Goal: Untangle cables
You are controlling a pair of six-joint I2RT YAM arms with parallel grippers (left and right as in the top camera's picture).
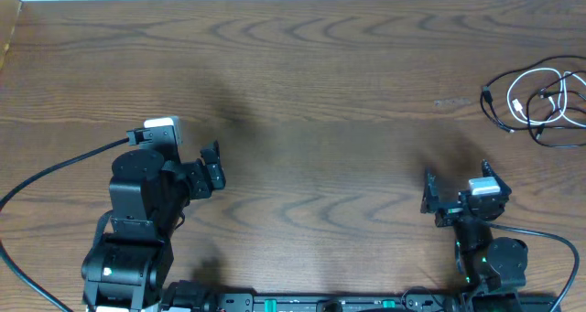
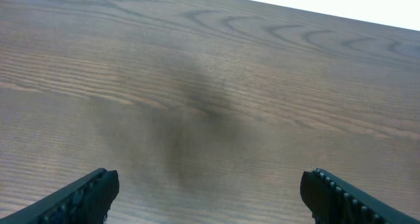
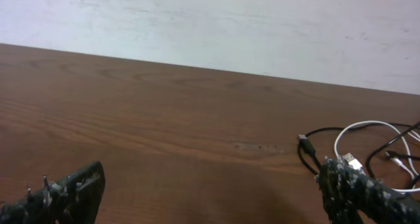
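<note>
At the left side of the table (image 1: 320, 74), the left pincer (image 1: 213, 166) hangs over the wood with its two jaws set wide apart, holding nothing. In the left wrist view, the left pincer (image 2: 210, 198) shows only its dark, ribbed fingertips (image 2: 85, 194) at the bottom corners. A soft shadow lies on the wood grain ahead of them. A thick black lead (image 1: 55, 166) curves away behind this pincer, from the arm toward the table's left edge.

Further right, near the front edge, the right pincer (image 1: 456, 182) also has its jaws spread wide and grips nothing. In the right wrist view, the right pincer (image 3: 213, 194) appears as two rough black fingertips (image 3: 72, 191) low in the picture.

The cables (image 1: 540, 97) lie in a loose tangle ahead of this pincer and off to its right, well apart from it and close to the table's right edge. From the wrist, the cables (image 3: 367, 148) sit beyond the right-hand fingertip. A white cable (image 3: 351, 129) loops among thin black cables (image 3: 308, 152), with small plugs at their ends. How they cross one another is too fine to tell. Beyond the table's far edge is a pale wall (image 3: 197, 20).
</note>
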